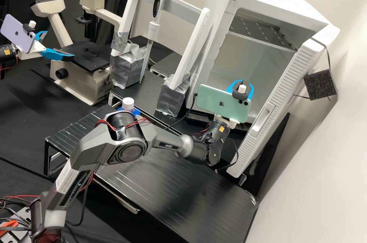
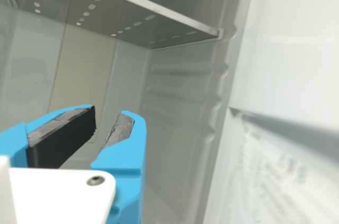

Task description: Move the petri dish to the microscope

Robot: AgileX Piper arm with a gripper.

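Apparently, risk gathers at two o'clock in the high view, where the white pincer (image 2: 107, 115), its blue fingers parted with a gap between, points into a white box-shaped cabinet (image 1: 214, 36). The pale green phone (image 1: 210, 105) on the wrist could catch the ribbed white door (image 1: 288, 86) if the arm turns tightly; a steep lift could strike the perforated grey shelf (image 2: 127, 17). Where the petri dish lies cannot be told; gripped off-centre, it may tip or slide out.

Toward the cream-and-black microscope (image 1: 82, 78) at ten o'clock, a white upright frame (image 1: 193, 44) on silver-wrapped feet (image 1: 172, 97), holding a slim white pipette (image 1: 153, 28), stands between: a low swing may topple it. A white-capped blue bottle (image 1: 128, 103) sits at nine o'clock, behind the elbow. Nearer the left edge, a second arm (image 1: 7, 53) crowds the microscope's black stage (image 1: 86, 57), threatening a collision at set-down.
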